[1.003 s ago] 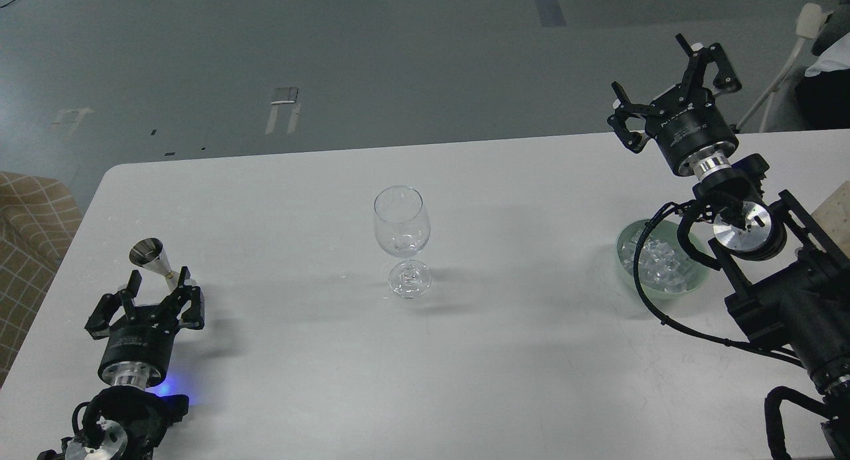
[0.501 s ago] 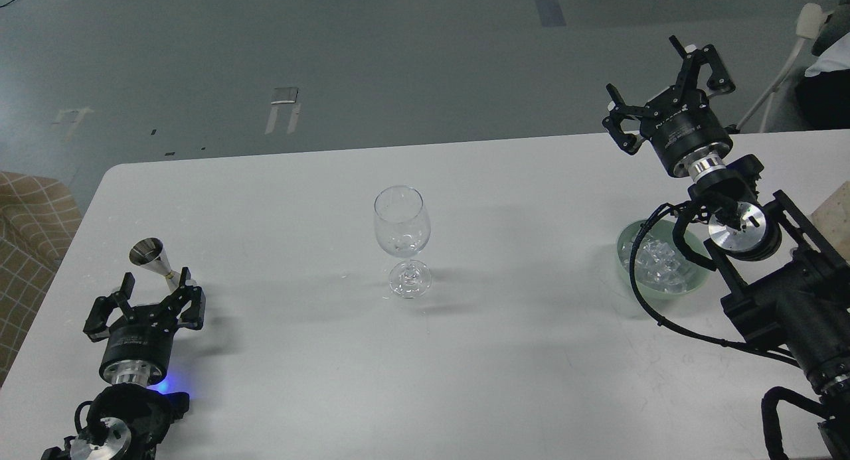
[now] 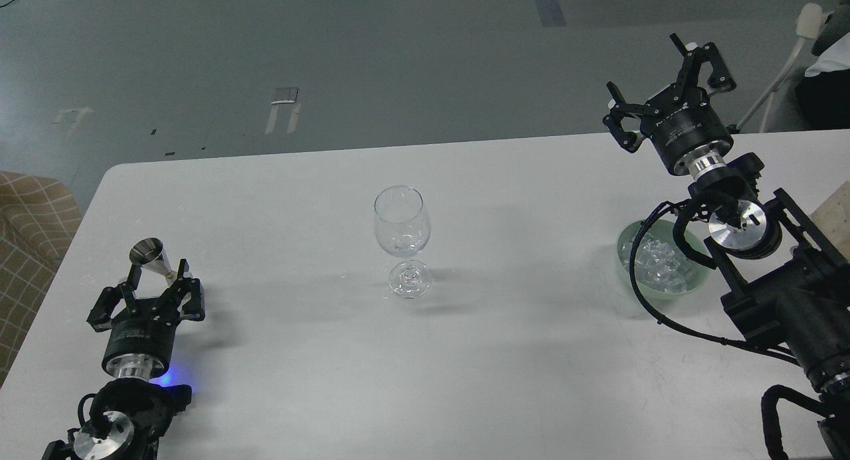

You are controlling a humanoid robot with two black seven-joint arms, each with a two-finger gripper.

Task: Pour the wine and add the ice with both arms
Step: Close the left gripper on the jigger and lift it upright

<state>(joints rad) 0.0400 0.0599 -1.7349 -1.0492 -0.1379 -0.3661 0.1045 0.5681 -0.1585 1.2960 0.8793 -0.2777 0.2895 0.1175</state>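
Note:
A clear wine glass (image 3: 402, 231) stands upright in the middle of the white table (image 3: 518, 354); it is empty. A small metal cone-shaped measuring cup (image 3: 149, 256) stands at the left. My left gripper (image 3: 154, 289) is open, with its fingers on either side of the cup's lower part. A pale green bowl (image 3: 625, 269) at the right holds several clear ice cubes (image 3: 657, 264). My right gripper (image 3: 647, 68) is open and empty, raised beyond the bowl over the table's far edge. My right arm's cable hides part of the bowl.
A brown checked seat (image 3: 30, 234) stands off the table's left edge. A beige block (image 3: 838, 211) lies at the right edge. A white chair leg (image 3: 780, 75) stands behind the right gripper. The grey floor lies beyond the far edge.
My left gripper has edged forward, closing in around the metal cup's base. My right gripper has barely shifted. The glass and bowl have not moved.

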